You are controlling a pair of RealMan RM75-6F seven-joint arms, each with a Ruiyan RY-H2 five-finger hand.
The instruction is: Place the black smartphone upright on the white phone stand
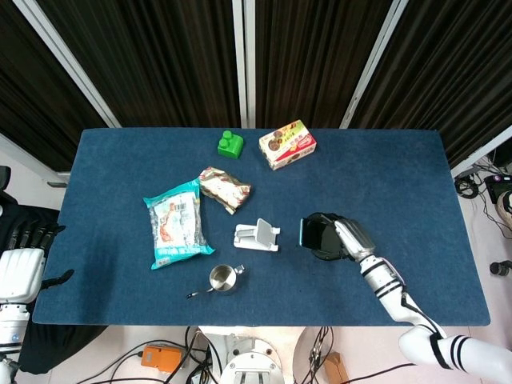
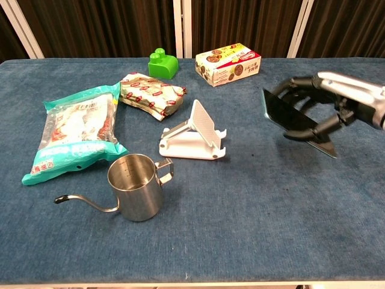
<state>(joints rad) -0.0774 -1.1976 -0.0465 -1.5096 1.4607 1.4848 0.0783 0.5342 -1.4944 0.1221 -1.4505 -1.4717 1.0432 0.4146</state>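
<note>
The white phone stand [image 1: 257, 235] [image 2: 195, 136] sits near the table's middle, its sloped rest facing the right side. My right hand [image 1: 339, 237] [image 2: 328, 102] grips the black smartphone [image 1: 314, 235] [image 2: 290, 118] and holds it tilted in the air, a short way to the right of the stand and apart from it. My left hand [image 1: 22, 256] hangs off the table's left edge with nothing in it, its fingers apart.
A steel pitcher [image 1: 222, 278] [image 2: 134, 187] stands in front of the stand. A blue snack bag [image 1: 177, 223] [image 2: 76, 131] and a red-brown packet [image 1: 224, 188] [image 2: 150, 91] lie left of it. A green block [image 1: 230, 144] [image 2: 162, 64] and biscuit box [image 1: 287, 144] [image 2: 228, 64] sit at the back.
</note>
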